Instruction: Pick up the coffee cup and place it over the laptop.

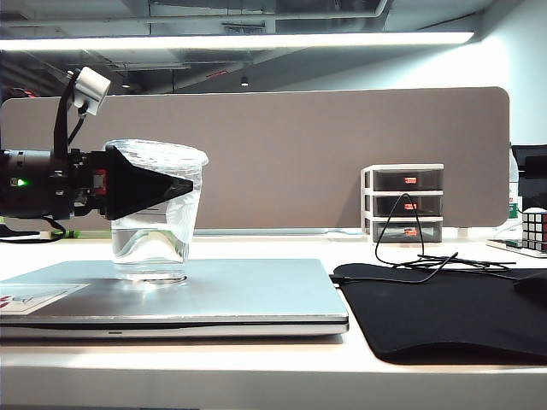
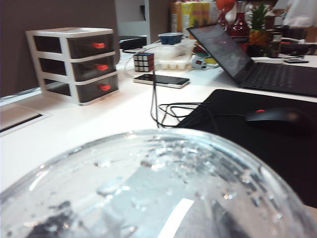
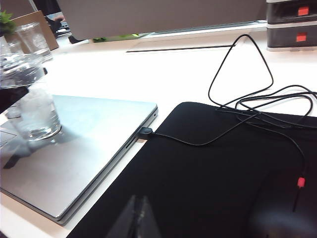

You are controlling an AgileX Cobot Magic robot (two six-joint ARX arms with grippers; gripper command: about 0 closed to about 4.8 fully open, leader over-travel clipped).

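The coffee cup (image 1: pixel 154 224), clear plastic with a flat lid, stands upright with its base on the lid of the closed silver laptop (image 1: pixel 256 295). My left gripper (image 1: pixel 184 186) comes in level from the left, its black fingers clasped around the cup's upper part. In the left wrist view the cup's lid (image 2: pixel 158 188) fills the near field, with the fingers showing only as dark shapes through it. The right wrist view shows the cup (image 3: pixel 34 114) on the laptop (image 3: pixel 89 148). My right gripper (image 3: pixel 137 218) hangs shut over the black mouse pad (image 3: pixel 208 173), away from both.
The mouse pad (image 1: pixel 444 316) lies right of the laptop with a looped black cable (image 1: pixel 419 248) and a mouse (image 2: pixel 280 118). A small drawer unit (image 1: pixel 403 203) and a Rubik's cube (image 1: pixel 534 229) stand at the back right. A grey partition closes off the back.
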